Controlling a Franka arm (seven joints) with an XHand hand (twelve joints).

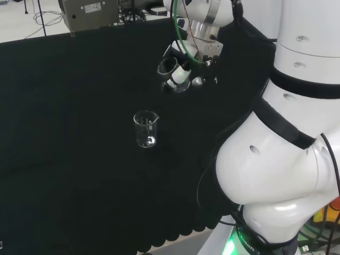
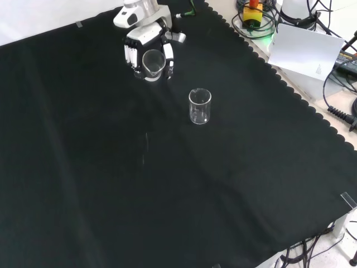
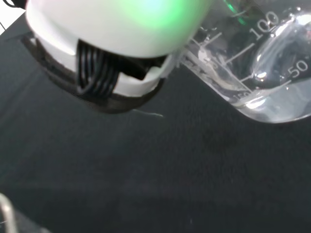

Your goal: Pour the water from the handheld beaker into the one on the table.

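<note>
The hand (image 2: 146, 49) curls around a tipped glass cup (image 2: 153, 63). The cup on the table (image 2: 199, 106) looks empty, so the pouring is still to do.

In the front view, a beaker (image 2: 200, 106) is set on the cloth (image 2: 167, 190). Farther off and to its left, a second beaker (image 2: 153, 63) is held in the hand (image 2: 146, 42), well apart from the first.

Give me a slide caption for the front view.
Hand holds a tilted beaker above the black cloth, apart from the upright beaker on the table.
</note>
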